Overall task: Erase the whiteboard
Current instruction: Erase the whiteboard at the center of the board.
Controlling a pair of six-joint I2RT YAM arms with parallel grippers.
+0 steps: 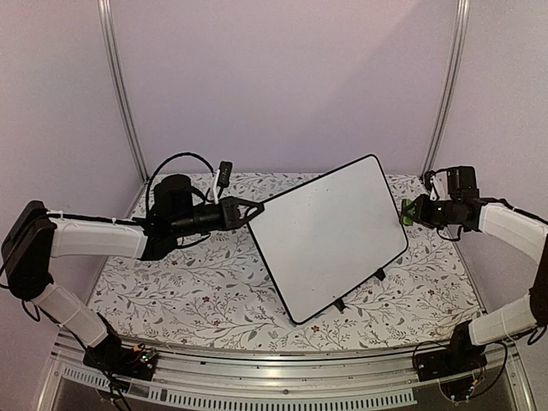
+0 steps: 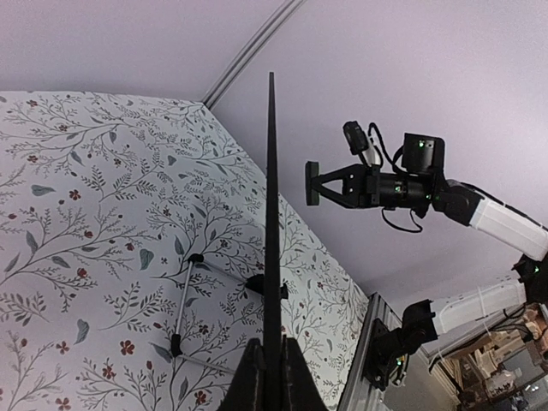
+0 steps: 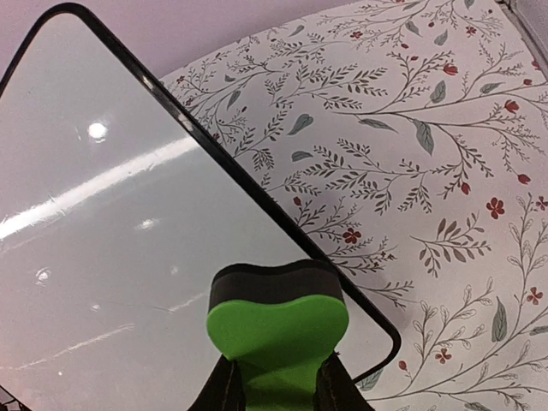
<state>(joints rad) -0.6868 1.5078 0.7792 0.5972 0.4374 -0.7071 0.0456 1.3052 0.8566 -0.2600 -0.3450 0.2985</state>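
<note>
Whiteboard [image 1: 330,235]: standing at a slant over the middle of the desk [image 1: 171,291], nearer its right edge than its left, one corner leaning up toward the far edge, small black clip feet [image 1: 339,304] low on the near side; cannot tell whether these touch the desk. Clamped at its left rim by the left fingers [image 1: 248,209], closed tight on the thin black edge, and seen edge-on from the left wrist with one finger on each side. Pinched in the right fingers [image 1: 419,211]: a green eraser [image 3: 278,330], gripped firmly by its block, dark pad turned toward the board. Poised just beside the board's right rim, near the right edge of the desk, apart from the surface as seen from the left wrist. Face of the board plain white in the top and right wrist views, only glare streaks and lamp spots, no marker strokes to be made out. Judged done or very nearly so. Left, if anything: a pass over any faint residue hidden under the glare, then setting the board down and parking the eraser. Back face hidden, so not judged.
</note>
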